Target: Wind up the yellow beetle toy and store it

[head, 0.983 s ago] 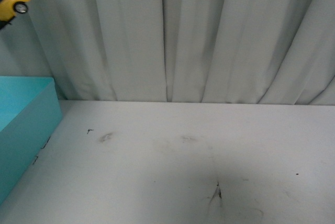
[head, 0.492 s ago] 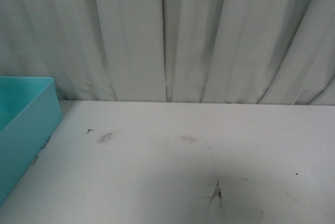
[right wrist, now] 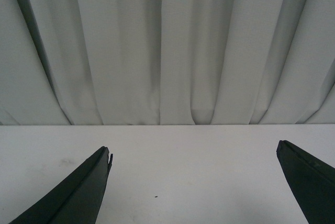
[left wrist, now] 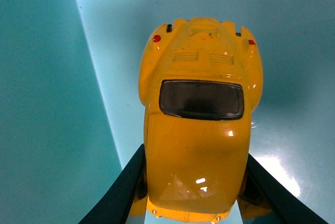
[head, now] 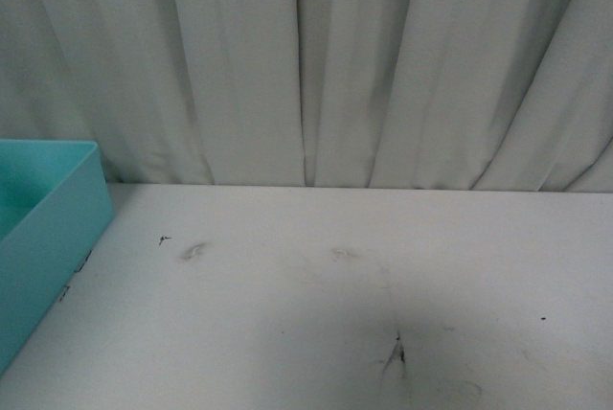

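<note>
A second ago the yellow beetle toy (left wrist: 201, 124) showed high at the front view's left edge; now it is gone from there, clamped in the left end effector (left wrist: 193, 190) over the floor of the teal box (left wrist: 36, 103) (release looks near). The right end effector (right wrist: 193, 182) gapes empty above the scuffed white counter (head: 335, 285), pale curtain (head: 335, 65) behind

I'm looking at a staged test setup: scuffed white tabletop (head: 335, 295), pale pleated curtain (head: 316, 65) backdrop, teal storage bin (head: 43, 228).
</note>
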